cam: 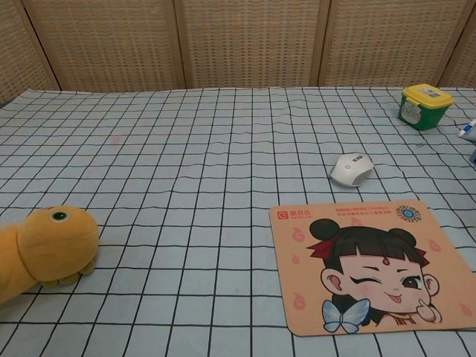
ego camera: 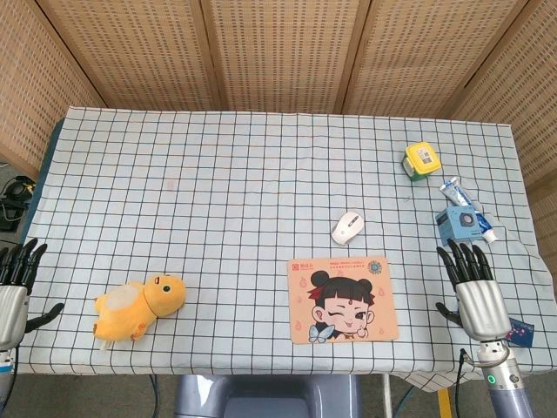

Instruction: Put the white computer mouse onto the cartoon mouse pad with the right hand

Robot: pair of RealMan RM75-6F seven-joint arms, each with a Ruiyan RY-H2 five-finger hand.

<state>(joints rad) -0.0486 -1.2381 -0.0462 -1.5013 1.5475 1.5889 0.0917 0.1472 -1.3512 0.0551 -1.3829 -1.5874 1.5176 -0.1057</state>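
Note:
The white computer mouse [ego camera: 347, 226] [cam: 352, 169] lies on the checked cloth just beyond the far edge of the cartoon mouse pad [ego camera: 341, 298] [cam: 372, 263], which shows a winking girl's face. My right hand [ego camera: 473, 289] hovers at the table's right front edge, fingers spread and holding nothing, well to the right of the pad and the mouse. At the left front edge my left hand [ego camera: 16, 286] is also spread and holds nothing. Neither hand shows in the chest view.
A yellow plush toy [ego camera: 139, 306] [cam: 41, 249] lies front left. A green and yellow box [ego camera: 421, 160] [cam: 425, 105], a toothpaste tube [ego camera: 466, 205] and a blue box [ego camera: 461, 225] sit at the right, just beyond my right hand.

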